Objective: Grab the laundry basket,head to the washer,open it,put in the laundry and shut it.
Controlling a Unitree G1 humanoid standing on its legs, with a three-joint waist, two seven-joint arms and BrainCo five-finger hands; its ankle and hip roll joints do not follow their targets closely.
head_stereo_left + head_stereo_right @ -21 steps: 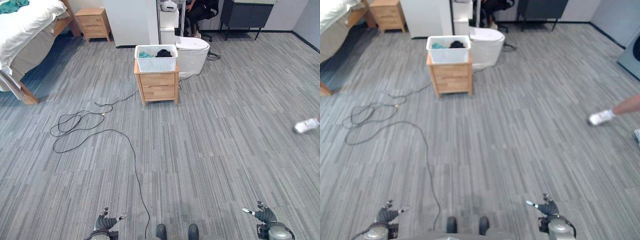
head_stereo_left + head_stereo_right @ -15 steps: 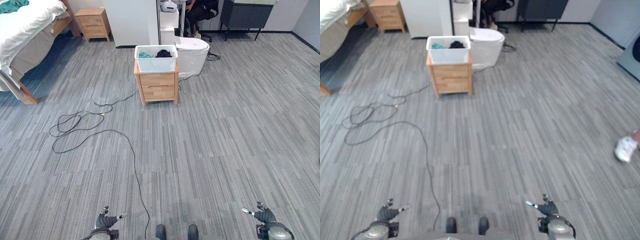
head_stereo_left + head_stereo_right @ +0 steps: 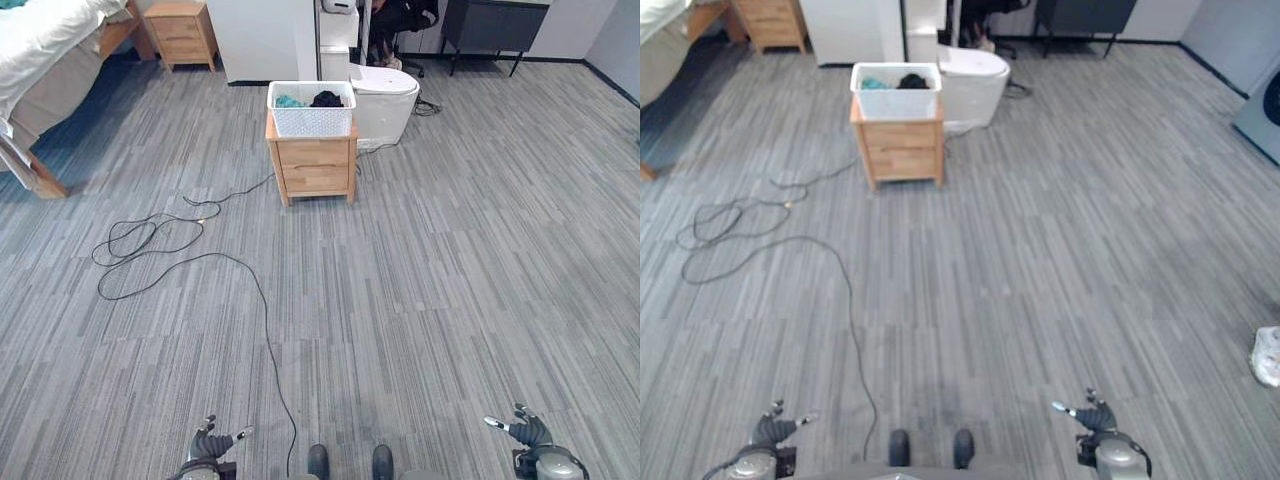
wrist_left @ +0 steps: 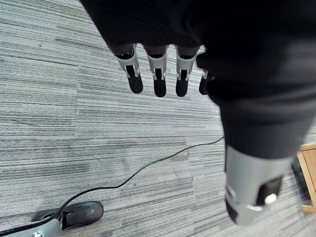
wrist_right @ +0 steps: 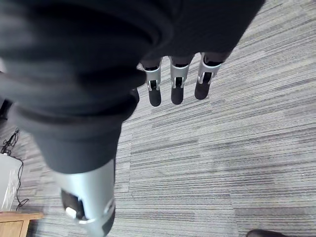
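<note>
A white laundry basket [image 3: 311, 108] with teal and dark clothes in it stands on a small wooden nightstand [image 3: 316, 168], far ahead across the grey floor. My left hand [image 3: 210, 445] hangs low at the lower left, fingers [image 4: 157, 74] straight and holding nothing. At the lower right, my right hand [image 3: 524, 433] is likewise open with straight fingers [image 5: 177, 79]. Both hands are far from the basket.
A round white appliance [image 3: 384, 98] stands right behind the nightstand. A bed [image 3: 40, 60] and a second nightstand [image 3: 180, 32] are at the far left. A dark cabinet [image 3: 495, 25] and a seated person [image 3: 398, 20] are at the back. A person's white shoe [image 3: 1266, 356] is at the right.
The whole picture has shifted, so the camera has moved a little toward the basket. The person's white shoe at the right has moved nearer and lower. My hands have not changed.
</note>
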